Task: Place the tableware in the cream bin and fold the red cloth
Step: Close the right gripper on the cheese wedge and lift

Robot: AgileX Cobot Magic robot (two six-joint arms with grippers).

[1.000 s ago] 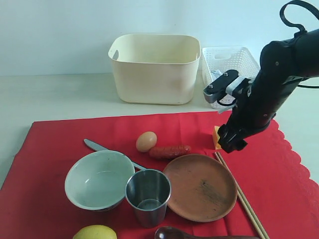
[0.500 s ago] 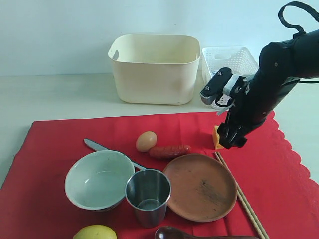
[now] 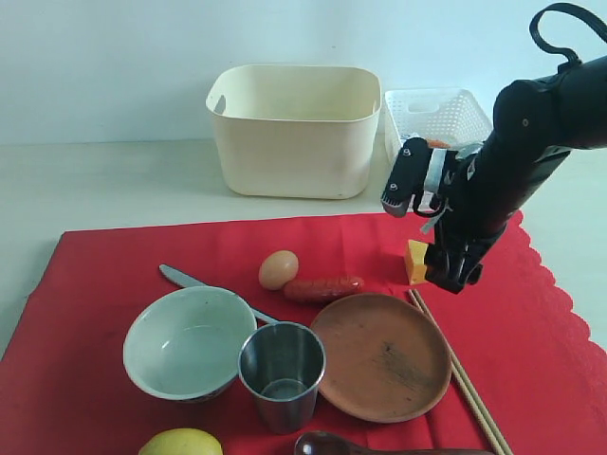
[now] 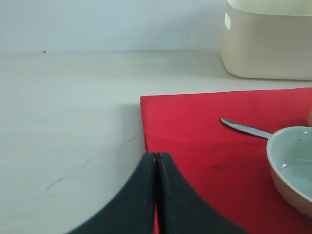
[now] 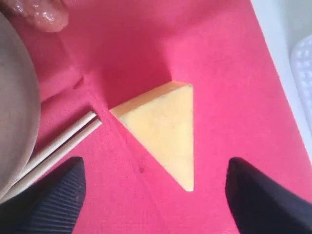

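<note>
Hovering my right gripper point(image 3: 453, 273), jaws wide apart, over the cheese wedge point(image 5: 163, 126) by the red cloth's point(image 3: 114, 275) far edge; left gripper point(image 4: 156, 195) closed, empty.

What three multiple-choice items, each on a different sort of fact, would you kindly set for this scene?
1. The cheese wedge lies: A in the white basket; B on the red cloth; C in the cream bin.
2. Containers beyond the cloth: A one; B two; C three.
3. The right claw is: A open; B shut on the cheese; C shut on nothing.
Key: 1 B, it rests beside the chopsticks' tips; 2 B, bin and basket only; 3 A, its fingers stand apart either side of the cheese.
</note>
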